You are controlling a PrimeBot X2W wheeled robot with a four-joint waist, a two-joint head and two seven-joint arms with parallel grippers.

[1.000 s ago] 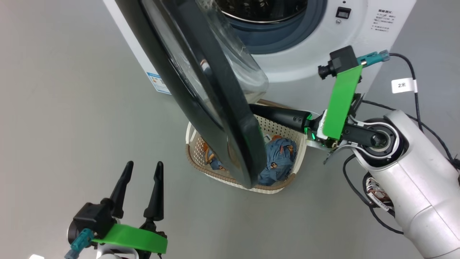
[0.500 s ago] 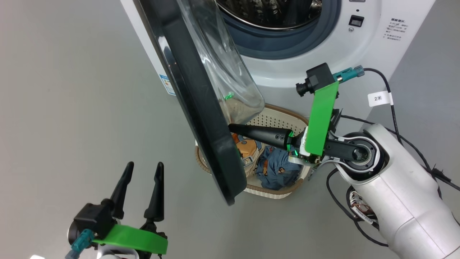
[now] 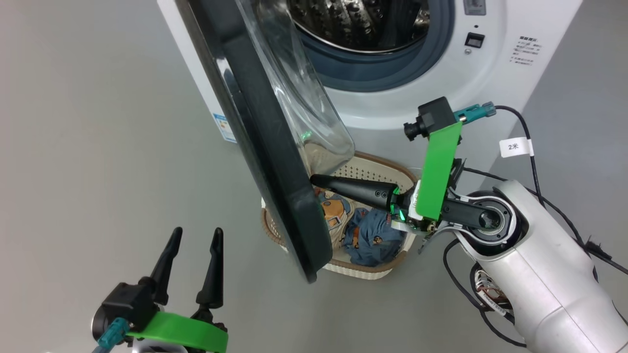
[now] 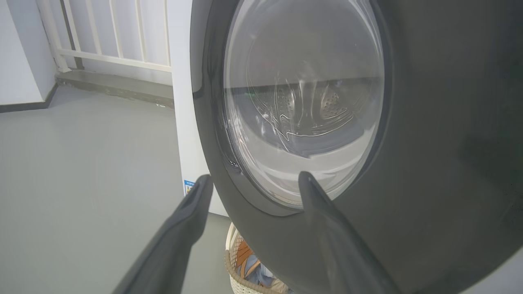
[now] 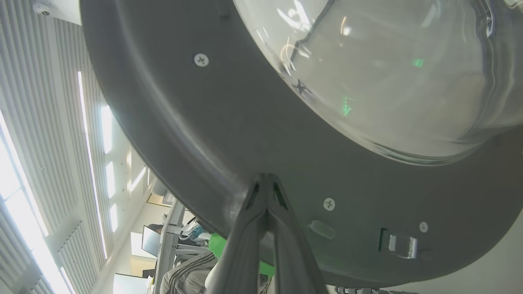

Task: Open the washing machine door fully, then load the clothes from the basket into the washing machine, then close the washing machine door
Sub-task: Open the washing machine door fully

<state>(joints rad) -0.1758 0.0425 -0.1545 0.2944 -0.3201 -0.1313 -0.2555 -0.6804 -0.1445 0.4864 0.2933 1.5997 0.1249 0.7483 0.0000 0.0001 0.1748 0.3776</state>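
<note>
Two grippers. Head view: right gripper [image 3: 316,180], fingers together, reaches sideways over the basket [image 3: 369,270] of clothes [image 3: 373,235], tip at the washing machine door [image 3: 274,196]; left gripper [image 3: 196,233] upright, fingers apart. Right wrist view: tip touches door's inner rim.

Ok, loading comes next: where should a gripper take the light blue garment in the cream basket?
Probably pinch the bunched top fold of the light blue garment, coming down from the robot's right: the black-rimmed round door overhangs the cream plastic basket's left side.

The washing machine door [image 3: 274,171] has swung further open.
</note>
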